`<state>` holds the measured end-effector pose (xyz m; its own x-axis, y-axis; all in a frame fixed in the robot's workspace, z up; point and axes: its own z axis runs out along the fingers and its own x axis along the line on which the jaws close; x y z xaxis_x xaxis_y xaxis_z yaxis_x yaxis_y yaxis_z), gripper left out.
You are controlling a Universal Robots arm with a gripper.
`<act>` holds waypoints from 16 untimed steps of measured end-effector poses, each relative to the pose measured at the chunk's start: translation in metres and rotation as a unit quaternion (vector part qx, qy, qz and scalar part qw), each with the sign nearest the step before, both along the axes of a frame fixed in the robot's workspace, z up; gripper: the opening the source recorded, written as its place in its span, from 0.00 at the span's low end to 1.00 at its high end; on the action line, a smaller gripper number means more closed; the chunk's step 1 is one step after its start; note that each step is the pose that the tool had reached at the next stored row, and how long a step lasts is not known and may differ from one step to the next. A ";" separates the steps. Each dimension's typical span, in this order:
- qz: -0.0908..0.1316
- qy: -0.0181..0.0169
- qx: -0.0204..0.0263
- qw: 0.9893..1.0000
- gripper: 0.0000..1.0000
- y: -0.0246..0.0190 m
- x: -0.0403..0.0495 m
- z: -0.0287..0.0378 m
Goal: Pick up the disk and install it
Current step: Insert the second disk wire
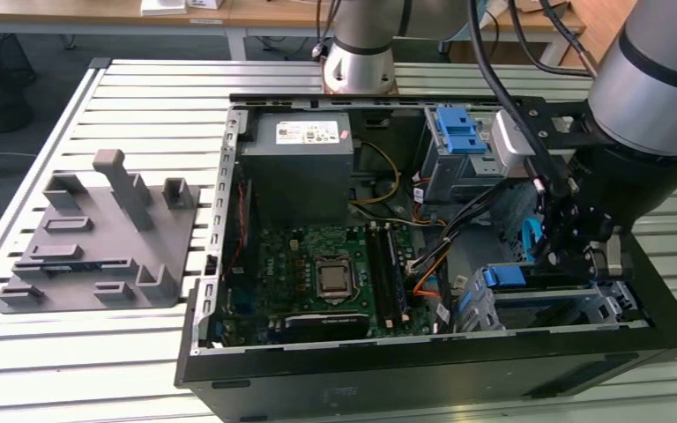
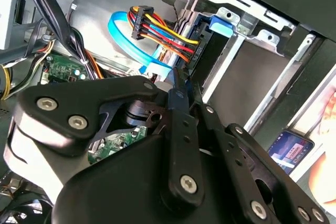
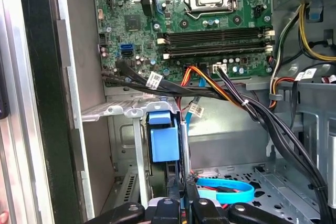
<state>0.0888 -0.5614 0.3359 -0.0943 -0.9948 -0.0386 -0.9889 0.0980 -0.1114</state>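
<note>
Logging claw-to-disk geometry. In the exterior view the claw (image 1: 570, 251) is hanging inside the open computer case (image 1: 204, 352), at about 4 o'clock of the case interior, with the case lying on the slatted tabletop (image 1: 92, 352). The disk (image 1: 506, 276) is sitting on edge in the metal drive bay (image 1: 606, 308), its blue carrier end facing up out of the bay. From the claw, the disk is lying close by at roughly 8 o'clock, nearly touching. I cannot tell whether there is contact.

In the first wrist view the blue carrier tab (image 3: 160, 142) is showing straight ahead of the claw (image 3: 186, 192). The disk's long axis appears to be running down into the bay, away from the tips.

The claw's fingers are nearly closed, tips slightly apart, with something thin held between them.
</note>
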 end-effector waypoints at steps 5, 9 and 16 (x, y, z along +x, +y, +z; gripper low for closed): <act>0.000 0.000 0.000 1.000 0.16 -0.0009 0.0001 -0.0014; 0.000 0.000 0.000 1.000 0.16 -0.0015 0.0002 -0.0022; 0.000 0.000 0.000 1.000 0.16 -0.0015 0.0014 -0.0040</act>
<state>0.0902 -0.5629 0.3320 -0.0944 -0.9947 -0.0395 -0.9889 0.0983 -0.1113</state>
